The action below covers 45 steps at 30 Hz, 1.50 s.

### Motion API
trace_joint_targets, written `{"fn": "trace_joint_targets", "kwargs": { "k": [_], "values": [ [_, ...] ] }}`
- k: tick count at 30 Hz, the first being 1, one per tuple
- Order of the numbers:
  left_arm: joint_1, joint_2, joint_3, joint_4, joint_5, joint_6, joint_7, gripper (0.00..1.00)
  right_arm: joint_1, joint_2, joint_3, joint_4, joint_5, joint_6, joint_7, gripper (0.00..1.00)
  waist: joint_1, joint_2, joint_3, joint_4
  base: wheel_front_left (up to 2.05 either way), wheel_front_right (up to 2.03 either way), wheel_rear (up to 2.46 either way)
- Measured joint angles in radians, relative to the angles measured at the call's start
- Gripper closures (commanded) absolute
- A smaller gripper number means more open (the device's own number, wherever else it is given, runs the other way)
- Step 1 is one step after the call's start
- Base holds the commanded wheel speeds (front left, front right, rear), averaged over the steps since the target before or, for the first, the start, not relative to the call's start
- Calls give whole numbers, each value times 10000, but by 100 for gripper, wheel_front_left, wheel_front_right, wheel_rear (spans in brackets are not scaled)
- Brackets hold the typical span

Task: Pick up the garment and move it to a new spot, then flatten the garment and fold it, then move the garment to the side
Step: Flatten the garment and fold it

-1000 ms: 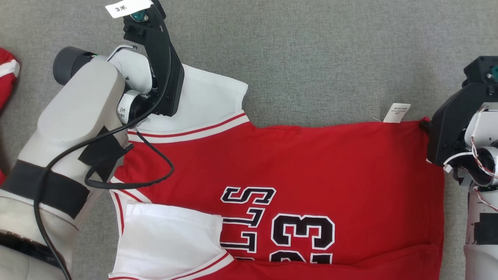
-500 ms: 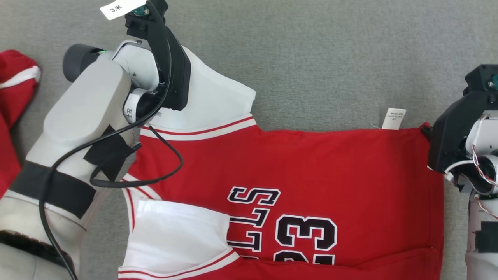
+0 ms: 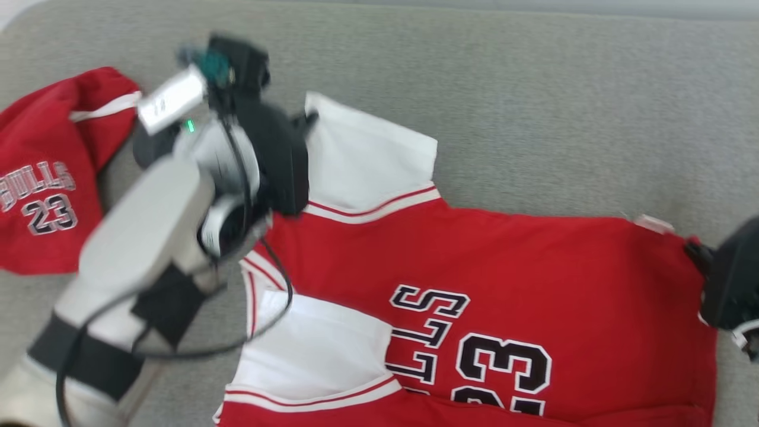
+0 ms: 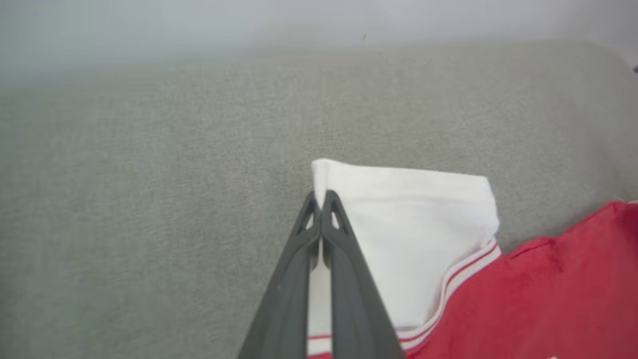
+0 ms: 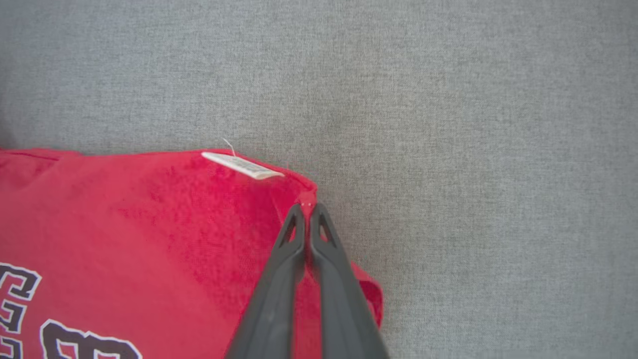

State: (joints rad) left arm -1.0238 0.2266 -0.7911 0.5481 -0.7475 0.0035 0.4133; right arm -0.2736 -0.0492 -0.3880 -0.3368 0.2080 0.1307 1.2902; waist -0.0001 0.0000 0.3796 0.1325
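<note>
**A:** Where's the jersey?
**B:** The red jersey (image 3: 533,267) lies on the grey surface (image 3: 533,89), number side up, stretched between my two arms. A red bundle (image 3: 47,178) sits to my left, apart from it.
**A:** Left gripper?
**B:** My left gripper (image 4: 320,197) is clamped on the far corner of the white sleeve (image 4: 413,224).
**A:** Right?
**B:** My right gripper (image 5: 307,209) pinches the red hem corner, jaws tight on the cloth. A small white tag (image 5: 241,165) sticks out of the edge just beside it.

Bright even light; head view motion-blurred.
</note>
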Motion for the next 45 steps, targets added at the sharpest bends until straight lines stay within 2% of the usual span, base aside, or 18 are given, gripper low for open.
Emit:
{"fn": "trace_joint_targets", "kwargs": {
  "k": [6, 14, 21, 34, 39, 45],
  "values": [
    [1273, 696, 12, -1770, -84, 447, -199, 100, 538, 0, -157, -566, 127, 0, 105, 100, 0, 0, -141, 363, 0, 0, 0],
    [3385, 1710, 441, -4794, -337, 1565, -606, 100, 1262, -2, -219, -947, 322, 0, -10, 100, 0, 0, -439, 670, 0, 0, 0],
    [5051, 2541, 677, -6612, -497, 2383, -704, 100, 1997, -2, -245, -1145, 458, 0, 8, 100, -1, -1, -698, 725, 0, 0, 0],
    [6966, 2972, 769, -7114, -1076, 3112, -853, 100, 3496, -2, 314, -1680, 130, 0, 90, 100, 0, -1, -978, 621, 0, 0, 0],
    [7176, 3093, 851, -7062, -1237, 3139, -886, 100, 4092, -36, 899, -1985, -577, 0, 125, 100, 0, -1, -1004, 586, 0, 0, 0],
    [7390, 3124, 826, -7112, -1327, 3392, -780, 100, 4575, -903, 1645, -2013, -888, 0, 301, 100, 0, 0, -1028, 522, 0, 0, 0]
  ]
}}
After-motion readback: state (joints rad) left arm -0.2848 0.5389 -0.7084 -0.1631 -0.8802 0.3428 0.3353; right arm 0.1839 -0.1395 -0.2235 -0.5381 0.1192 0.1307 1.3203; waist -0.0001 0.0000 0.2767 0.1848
